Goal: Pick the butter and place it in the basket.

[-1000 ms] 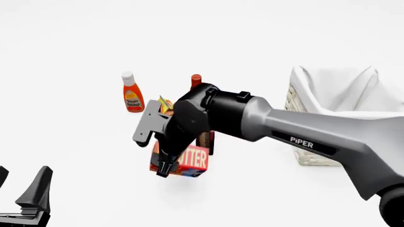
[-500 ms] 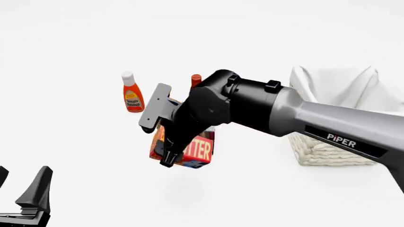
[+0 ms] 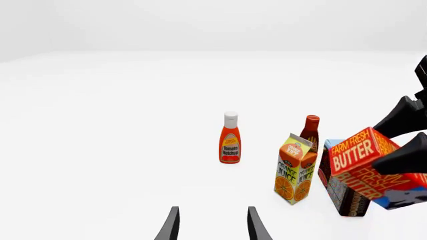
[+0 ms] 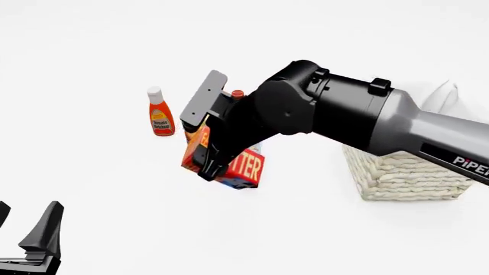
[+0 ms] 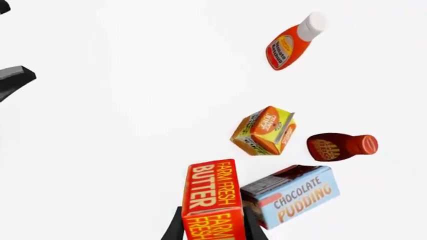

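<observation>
The butter (image 4: 244, 168), a red-and-orange box, hangs tilted above the table with my right gripper (image 4: 208, 172) shut on it. The left wrist view shows the butter (image 3: 363, 159) clamped between the right gripper's dark fingers (image 3: 403, 116). In the right wrist view the butter (image 5: 212, 195) sits between the two fingers. The basket (image 4: 405, 175), cream wicker with white lining, stands at the right, partly hidden behind my right arm. My left gripper (image 4: 23, 229) rests open and empty at the near left, far from the butter.
A ketchup bottle (image 4: 160, 113) stands at the back left. An orange juice carton (image 3: 295, 169), a dark bottle with a red cap (image 3: 310, 131) and a chocolate pudding box (image 5: 293, 195) cluster on the table under and behind the lifted butter.
My right arm has risen, carrying the butter higher above the table. More of the basket's wicker side now shows. The left gripper has not moved.
</observation>
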Robot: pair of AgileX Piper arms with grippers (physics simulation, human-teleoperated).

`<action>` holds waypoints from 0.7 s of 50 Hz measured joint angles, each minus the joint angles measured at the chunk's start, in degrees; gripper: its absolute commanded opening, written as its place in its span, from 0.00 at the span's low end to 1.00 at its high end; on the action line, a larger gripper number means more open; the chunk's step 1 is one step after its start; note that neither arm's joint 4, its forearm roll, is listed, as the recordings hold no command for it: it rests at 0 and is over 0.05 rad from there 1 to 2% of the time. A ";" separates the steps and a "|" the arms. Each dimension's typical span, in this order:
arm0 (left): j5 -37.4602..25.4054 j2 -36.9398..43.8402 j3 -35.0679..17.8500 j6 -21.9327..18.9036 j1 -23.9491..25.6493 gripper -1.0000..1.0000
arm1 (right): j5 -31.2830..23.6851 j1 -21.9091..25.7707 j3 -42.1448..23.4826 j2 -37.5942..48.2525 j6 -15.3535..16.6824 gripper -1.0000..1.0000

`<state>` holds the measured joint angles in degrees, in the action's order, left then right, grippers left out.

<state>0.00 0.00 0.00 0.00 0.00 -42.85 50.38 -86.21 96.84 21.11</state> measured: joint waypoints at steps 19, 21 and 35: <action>0.00 0.00 0.00 0.00 0.00 1.00 | 0.94 -1.86 0.06 -3.68 -2.47 0.00; 0.00 0.00 0.00 0.00 0.00 1.00 | 1.26 -2.09 0.25 -4.30 -3.03 0.00; 0.00 0.00 0.00 0.00 0.00 1.00 | 3.18 -4.02 1.45 -8.47 -6.12 0.00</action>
<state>0.00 0.00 0.00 0.00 0.00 -39.67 46.36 -84.76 88.38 14.98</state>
